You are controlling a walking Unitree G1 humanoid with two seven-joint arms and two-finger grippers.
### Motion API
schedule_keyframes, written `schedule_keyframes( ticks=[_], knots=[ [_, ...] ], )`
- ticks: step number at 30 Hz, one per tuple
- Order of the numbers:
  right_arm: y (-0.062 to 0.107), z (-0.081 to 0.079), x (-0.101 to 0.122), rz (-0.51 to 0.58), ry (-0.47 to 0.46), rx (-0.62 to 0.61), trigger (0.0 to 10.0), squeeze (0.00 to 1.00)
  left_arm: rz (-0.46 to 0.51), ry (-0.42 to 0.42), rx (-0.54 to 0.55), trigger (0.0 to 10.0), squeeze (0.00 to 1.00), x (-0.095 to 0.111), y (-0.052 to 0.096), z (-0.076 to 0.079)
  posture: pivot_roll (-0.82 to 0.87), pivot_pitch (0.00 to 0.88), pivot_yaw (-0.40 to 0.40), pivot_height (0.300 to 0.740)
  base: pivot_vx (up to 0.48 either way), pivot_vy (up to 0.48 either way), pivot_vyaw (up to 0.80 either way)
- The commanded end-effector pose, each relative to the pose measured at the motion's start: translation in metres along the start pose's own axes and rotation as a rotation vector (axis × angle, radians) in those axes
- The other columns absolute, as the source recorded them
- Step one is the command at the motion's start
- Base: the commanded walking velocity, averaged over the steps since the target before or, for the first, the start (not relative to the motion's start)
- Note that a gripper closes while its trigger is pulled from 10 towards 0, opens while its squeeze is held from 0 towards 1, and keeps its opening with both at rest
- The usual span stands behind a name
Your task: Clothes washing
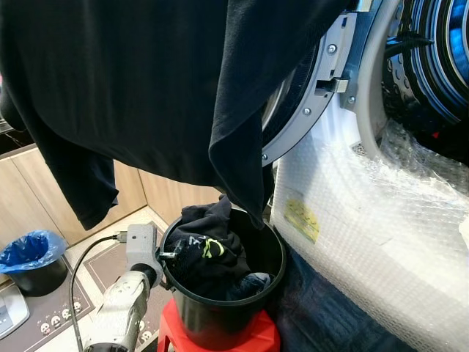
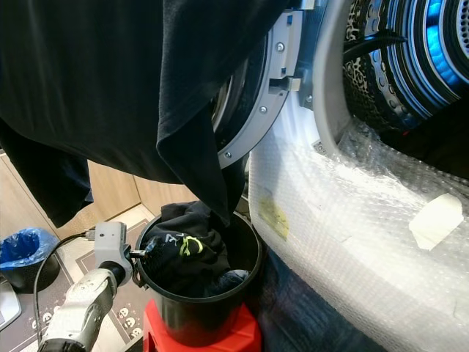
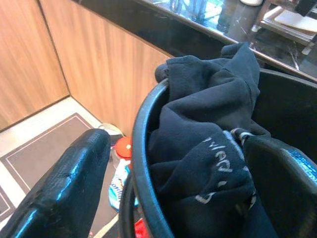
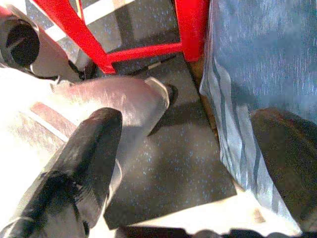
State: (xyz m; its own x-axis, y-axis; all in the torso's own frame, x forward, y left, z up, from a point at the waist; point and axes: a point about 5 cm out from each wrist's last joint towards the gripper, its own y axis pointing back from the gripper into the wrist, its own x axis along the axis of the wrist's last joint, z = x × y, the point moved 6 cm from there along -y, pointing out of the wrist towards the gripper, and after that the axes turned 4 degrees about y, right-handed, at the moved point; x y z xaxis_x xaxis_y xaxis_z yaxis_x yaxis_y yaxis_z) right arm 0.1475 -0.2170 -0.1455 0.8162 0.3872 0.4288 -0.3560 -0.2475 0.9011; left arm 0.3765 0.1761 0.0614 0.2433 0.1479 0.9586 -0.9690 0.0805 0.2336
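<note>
- Left gripper (image 3: 168, 198): jaws apart, straddling the rim of the black bucket (image 1: 220, 315).
- Dark clothes (image 1: 209, 253) fill the bucket.
- Right gripper (image 4: 198, 163): jaws apart, near the floor.

Hanging garment (image 1: 146, 81): black cloth, matt, soft folds. Bucket (image 1: 220, 312): black plastic, smooth, slight sheen on rim. Clothes in bucket (image 1: 209, 253): dark matt cloth. Stool (image 1: 253, 339): red glossy plastic. Washing machine body (image 1: 381, 235): wrapped in clear, shiny, crinkled bubble wrap. Door ring (image 1: 322, 81): grey metal look. Cabinets (image 1: 37, 198): wood-grain, matt. Left tool fingers (image 3: 64, 188): black, glossy. Bin liner (image 1: 29, 249): blue shiny plastic.
</note>
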Motion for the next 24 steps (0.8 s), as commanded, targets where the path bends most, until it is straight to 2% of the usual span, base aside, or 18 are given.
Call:
schedule_keyframes(
  ticks=[1, 2, 6, 8, 13, 19, 24],
  knots=[
    [0.001, 0.001, -0.002, 0.005, -0.007, -0.005, 10.0, 0.00, -0.019, -0.022, -0.019, 10.0, 0.00, 0.001, -0.003, 0.003, -0.03, 0.000, -0.032, 0.740, 0.000, 0.000, 0.00],
    [0.002, -0.002, -0.008, 0.000, -0.019, -0.003, 10.0, 0.00, -0.019, -0.025, -0.035, 10.0, 0.00, 0.004, -0.005, 0.008, -0.04, 0.000, -0.028, 0.740, 0.000, 0.000, 0.00],
    [0.002, -0.005, -0.012, -0.002, -0.029, 0.001, 10.0, 0.00, -0.035, -0.022, -0.045, 10.0, 0.00, 0.004, -0.007, 0.011, -0.05, 0.000, -0.024, 0.740, 0.000, 0.000, 0.00],
    [0.001, -0.007, -0.014, -0.001, -0.039, 0.000, 10.0, 0.00, -0.075, 0.009, -0.067, 10.0, 0.00, -0.001, -0.007, 0.016, -0.05, 0.000, -0.020, 0.740, 0.000, 0.000, 0.00],
    [0.001, -0.008, -0.013, 0.006, -0.050, -0.005, 10.0, 0.00, -0.128, 0.013, -0.093, 10.0, 0.00, -0.008, -0.007, 0.020, -0.05, 0.004, -0.016, 0.740, 0.000, 0.000, 0.00],
    [0.000, -0.008, -0.011, 0.012, -0.051, -0.008, 10.0, 0.00, -0.175, 0.003, -0.106, 10.0, 0.00, -0.013, -0.005, 0.021, -0.05, 0.005, -0.015, 0.740, 0.000, 0.000, 0.00],
    [0.000, -0.008, -0.009, 0.017, -0.052, -0.009, 10.0, 0.00, -0.200, 0.045, -0.096, 10.0, 0.00, -0.015, -0.004, 0.018, -0.05, 0.004, -0.014, 0.740, 0.000, 0.000, 0.00]
  ],
)
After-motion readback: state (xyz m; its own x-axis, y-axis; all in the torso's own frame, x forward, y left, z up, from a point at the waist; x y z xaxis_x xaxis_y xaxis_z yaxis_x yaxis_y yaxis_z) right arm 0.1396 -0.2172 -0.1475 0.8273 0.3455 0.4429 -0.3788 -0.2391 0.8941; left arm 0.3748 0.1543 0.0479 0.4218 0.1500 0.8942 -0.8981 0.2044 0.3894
